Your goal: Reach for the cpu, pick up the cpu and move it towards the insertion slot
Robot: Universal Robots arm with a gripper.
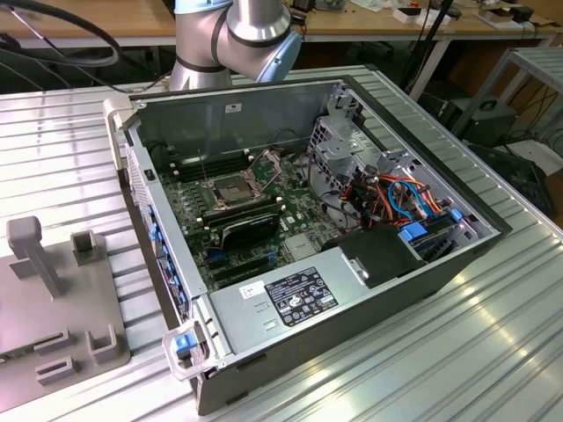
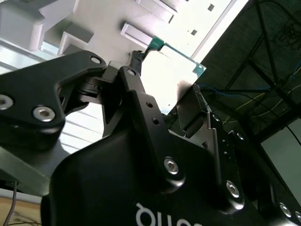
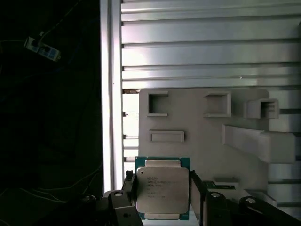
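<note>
The cpu (image 3: 162,189) is a small square chip with a dull silver face and a green edge. It sits between the two black fingers of my gripper (image 3: 162,197), which press on its two opposite sides. In the second wrist view the cpu (image 2: 175,66) is held well above the grey fixture plate (image 2: 94,19) by the gripper (image 2: 167,77). The insertion slot (image 1: 226,192), a silvery frame around a dark centre, lies on the green board inside the open computer case (image 1: 308,325). The arm's elbow (image 1: 237,31) rises behind the case.
A grey fixture plate (image 3: 197,127) with slotted blocks lies on the ribbed metal table (image 3: 202,47), at the exterior view's left (image 1: 53,299). Beside the plate the table ends at an edge (image 3: 106,94). A black card (image 1: 251,227) and a drive cage (image 1: 339,149) flank the socket.
</note>
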